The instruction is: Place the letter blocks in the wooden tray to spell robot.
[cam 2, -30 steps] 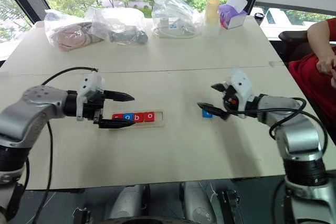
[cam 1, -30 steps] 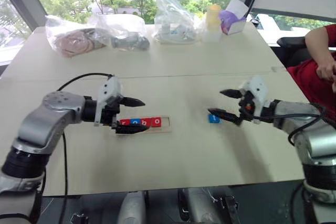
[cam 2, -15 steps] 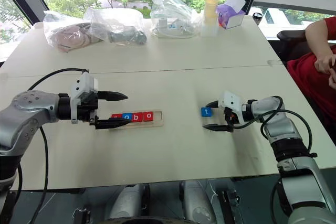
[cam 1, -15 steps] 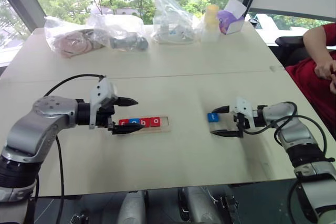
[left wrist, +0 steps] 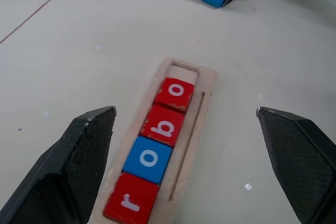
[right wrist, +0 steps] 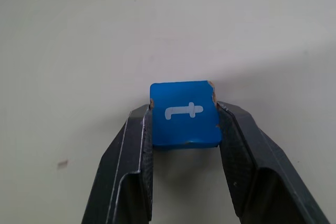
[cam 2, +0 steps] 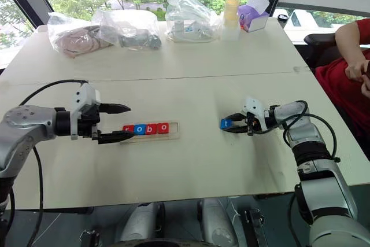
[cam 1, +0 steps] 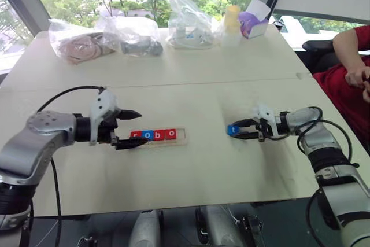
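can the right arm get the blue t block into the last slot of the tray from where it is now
Probably yes. The right gripper is shut on the blue t block, the bare table between it and the tray looks free, and the end slot past the red o is empty.

I see bare table between tray and t block, one open slot at the tray's right end, left gripper hovering at its left end, bags far back, well clear.
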Controlling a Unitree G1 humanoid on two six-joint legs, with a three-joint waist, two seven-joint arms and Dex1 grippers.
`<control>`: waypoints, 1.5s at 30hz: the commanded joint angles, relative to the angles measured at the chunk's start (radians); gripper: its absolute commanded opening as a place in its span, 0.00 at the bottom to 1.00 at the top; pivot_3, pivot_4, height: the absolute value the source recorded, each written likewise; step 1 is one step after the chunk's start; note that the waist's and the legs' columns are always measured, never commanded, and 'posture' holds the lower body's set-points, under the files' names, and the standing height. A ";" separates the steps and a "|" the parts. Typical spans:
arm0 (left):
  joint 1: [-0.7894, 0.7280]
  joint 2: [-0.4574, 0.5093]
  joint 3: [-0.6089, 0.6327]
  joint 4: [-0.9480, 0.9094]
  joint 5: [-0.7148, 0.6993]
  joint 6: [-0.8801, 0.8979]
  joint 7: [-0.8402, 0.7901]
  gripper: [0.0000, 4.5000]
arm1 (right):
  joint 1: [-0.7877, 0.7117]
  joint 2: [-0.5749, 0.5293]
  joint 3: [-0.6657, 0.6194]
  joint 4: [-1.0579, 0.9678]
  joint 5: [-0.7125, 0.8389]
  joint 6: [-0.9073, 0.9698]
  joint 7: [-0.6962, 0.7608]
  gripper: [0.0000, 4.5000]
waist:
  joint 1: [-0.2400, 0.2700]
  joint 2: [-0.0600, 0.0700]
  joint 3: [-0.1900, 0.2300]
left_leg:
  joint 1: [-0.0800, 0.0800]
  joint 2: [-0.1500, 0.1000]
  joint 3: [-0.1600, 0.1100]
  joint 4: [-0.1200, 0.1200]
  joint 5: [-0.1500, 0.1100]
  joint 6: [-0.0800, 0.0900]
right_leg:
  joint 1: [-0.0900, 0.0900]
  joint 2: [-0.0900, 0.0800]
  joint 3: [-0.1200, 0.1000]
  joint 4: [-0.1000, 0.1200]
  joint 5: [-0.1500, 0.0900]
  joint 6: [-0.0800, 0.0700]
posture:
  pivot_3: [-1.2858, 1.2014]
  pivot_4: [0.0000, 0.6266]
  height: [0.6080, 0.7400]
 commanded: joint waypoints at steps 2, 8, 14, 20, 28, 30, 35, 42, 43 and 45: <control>0.014 0.042 0.041 0.065 0.023 -0.036 -0.030 1.00 | -0.070 0.088 -0.002 -0.227 0.045 0.193 -0.090 0.26 | -0.006 0.001 0.000 | 0.001 0.001 0.000 0.000 0.000 0.000 | 0.000 0.001 0.000 0.001 0.000 -0.001 | 0.52 0.24 1.00; 0.065 0.096 0.078 0.068 0.027 -0.036 -0.047 1.00 | -0.103 0.173 0.116 -0.322 -0.068 0.260 -0.199 0.26 | 0.011 0.001 0.000 | -0.002 0.001 -0.002 -0.001 0.000 0.000 | -0.002 0.000 -0.002 0.001 0.000 -0.001 | 0.52 0.24 1.00; 0.113 0.091 0.128 0.018 0.006 -0.013 -0.012 1.00 | -0.110 0.195 0.175 -0.417 -0.086 0.349 -0.212 0.26 | 0.019 0.001 0.000 | -0.004 0.000 -0.001 -0.001 0.000 0.000 | -0.003 -0.002 -0.002 -0.001 0.000 0.000 | 0.52 0.24 1.00; 0.186 0.096 0.188 -0.040 -0.025 0.019 0.002 1.00 | -0.076 0.179 0.211 -0.511 -0.101 0.407 -0.209 0.26 | 0.025 0.001 0.000 | -0.003 0.001 -0.001 -0.001 0.000 0.000 | -0.003 -0.001 -0.002 -0.001 0.000 -0.001 | 0.52 0.24 1.00; 0.194 0.082 0.184 -0.054 -0.026 0.022 0.030 1.00 | -0.051 0.183 0.260 -0.538 -0.133 0.384 -0.227 0.26 | 0.028 0.001 0.000 | -0.003 0.000 -0.001 -0.001 0.000 0.000 | -0.003 -0.001 -0.002 -0.001 0.000 -0.001 | 0.52 0.24 1.00; 0.199 0.081 0.186 -0.060 -0.030 0.024 0.035 1.00 | -0.047 0.184 0.264 -0.543 -0.136 0.382 -0.229 0.26 | 0.028 0.001 0.000 | -0.003 0.000 -0.001 -0.001 0.000 0.000 | -0.003 0.000 -0.002 -0.001 0.000 -0.001 | 0.52 0.24 1.00; 0.196 0.080 0.184 -0.061 -0.034 0.021 0.040 1.00 | -0.038 0.191 0.278 -0.533 -0.143 0.371 -0.235 0.26 | 0.027 0.001 0.000 | -0.003 0.001 -0.001 -0.001 0.000 0.000 | -0.003 0.000 -0.002 -0.001 0.000 -0.001 | 0.52 0.24 1.00; 0.200 0.074 0.183 -0.068 -0.034 0.019 0.051 1.00 | -0.030 0.212 0.284 -0.539 -0.134 0.371 -0.237 0.26 | 0.027 0.001 0.000 | -0.003 0.001 -0.001 -0.001 0.000 0.000 | -0.003 0.000 -0.002 -0.001 0.000 -0.001 | 0.52 0.24 1.00; 0.201 0.073 0.185 -0.070 -0.036 0.020 0.053 1.00 | -0.029 0.214 0.285 -0.538 -0.136 0.369 -0.237 0.26 | 0.027 0.001 0.000 | -0.003 0.001 -0.001 -0.001 0.000 0.000 | -0.003 0.000 -0.002 -0.001 0.000 -0.001 | 0.52 0.24 1.00; 0.202 0.072 0.185 -0.072 -0.035 0.020 0.055 1.00 | -0.028 0.220 0.287 -0.532 -0.140 0.361 -0.240 0.26 | 0.028 0.001 0.000 | -0.003 0.001 -0.001 -0.001 0.000 0.000 | -0.003 0.000 -0.002 -0.001 0.000 -0.001 | 0.52 0.24 1.00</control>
